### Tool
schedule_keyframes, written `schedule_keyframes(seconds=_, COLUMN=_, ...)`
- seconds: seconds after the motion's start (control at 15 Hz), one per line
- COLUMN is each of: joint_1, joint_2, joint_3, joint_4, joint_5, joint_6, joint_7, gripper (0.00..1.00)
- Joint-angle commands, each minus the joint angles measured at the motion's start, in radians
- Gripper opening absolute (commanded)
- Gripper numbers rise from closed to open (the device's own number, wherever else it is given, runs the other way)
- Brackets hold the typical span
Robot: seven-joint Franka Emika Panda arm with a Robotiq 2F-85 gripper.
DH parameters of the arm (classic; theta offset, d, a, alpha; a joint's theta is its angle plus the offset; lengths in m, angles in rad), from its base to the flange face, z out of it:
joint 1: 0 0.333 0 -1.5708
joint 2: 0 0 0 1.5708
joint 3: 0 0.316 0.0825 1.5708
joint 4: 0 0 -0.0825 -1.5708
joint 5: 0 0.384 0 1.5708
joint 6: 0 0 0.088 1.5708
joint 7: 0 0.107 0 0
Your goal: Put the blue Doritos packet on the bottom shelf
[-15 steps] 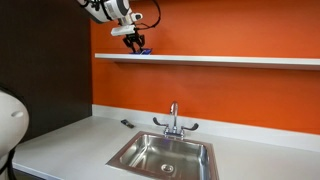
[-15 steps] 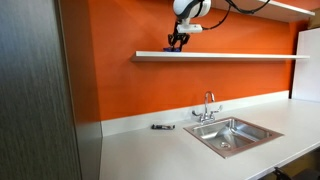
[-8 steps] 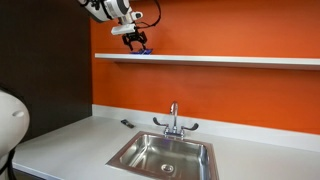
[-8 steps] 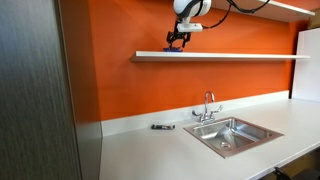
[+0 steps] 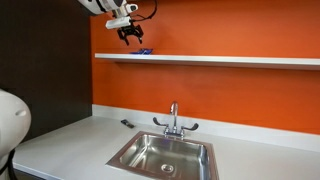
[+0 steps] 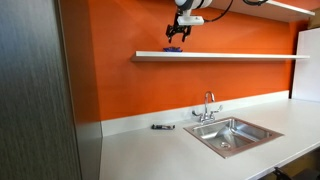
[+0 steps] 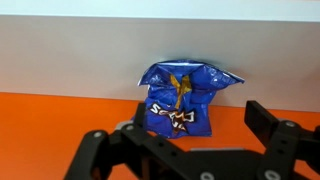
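Note:
The blue Doritos packet [image 7: 180,98] lies flat on the white wall shelf [image 7: 60,55], crumpled, with its logo showing. It appears as a small blue shape on the shelf in both exterior views [image 5: 145,51] [image 6: 173,50]. My gripper [image 7: 197,118] is open and empty, its two black fingers spread apart below the packet in the wrist view. In both exterior views the gripper [image 5: 130,35] [image 6: 178,33] hangs a little above the shelf, clear of the packet.
The white shelf [image 5: 230,60] runs along the orange wall. Below it are a white counter [image 5: 70,140], a steel sink [image 5: 165,155] with a faucet [image 5: 173,118], and a small dark object [image 6: 162,127] on the counter. A dark cabinet [image 6: 35,90] stands at the side.
The gripper has let go of the packet and risen away from the shelf. The packet stays lying on the shelf.

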Motion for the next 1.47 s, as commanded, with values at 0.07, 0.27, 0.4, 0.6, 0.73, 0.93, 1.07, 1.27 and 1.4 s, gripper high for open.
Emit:
schedule_keyframes(seconds=0.07, joint_1=0.006, joint_2=-0.158, joint_3=0.019, joint_4=-0.144, joint_5=-0.072, joint_6=-0.039, joint_7=0.072, gripper=1.0)
schedule_keyframes(seconds=0.27, joint_1=0.001, joint_2=-0.269, joint_3=0.047, joint_4=-0.243, joint_5=-0.081, joint_6=-0.071, joint_7=0.101, gripper=1.0)
schedule_keyframes(seconds=0.4, joint_1=0.0, joint_2=-0.343, joint_3=0.062, joint_4=-0.308, joint_5=-0.049, joint_6=-0.101, joint_7=0.109, gripper=1.0)
schedule_keyframes(seconds=0.6, joint_1=0.001, joint_2=-0.459, joint_3=0.082, joint_4=-0.418, joint_5=-0.004, joint_6=-0.159, joint_7=0.131, gripper=1.0)
schedule_keyframes(seconds=0.73, joint_1=0.003, joint_2=-0.538, joint_3=0.087, joint_4=-0.498, joint_5=0.029, joint_6=-0.182, joint_7=0.13, gripper=1.0)
schedule_keyframes(seconds=0.93, joint_1=0.003, joint_2=-0.637, joint_3=0.082, joint_4=-0.634, joint_5=0.073, joint_6=-0.16, joint_7=0.117, gripper=1.0)
schedule_keyframes(seconds=1.07, joint_1=0.0, joint_2=-0.673, joint_3=0.077, joint_4=-0.716, joint_5=0.088, joint_6=-0.147, joint_7=0.1, gripper=1.0)
schedule_keyframes(seconds=1.27, joint_1=-0.006, joint_2=-0.69, joint_3=0.066, joint_4=-0.831, joint_5=0.102, joint_6=-0.132, joint_7=0.088, gripper=1.0)
schedule_keyframes(seconds=1.4, joint_1=-0.004, joint_2=-0.688, joint_3=0.056, joint_4=-0.905, joint_5=0.112, joint_6=-0.1, joint_7=0.084, gripper=1.0)
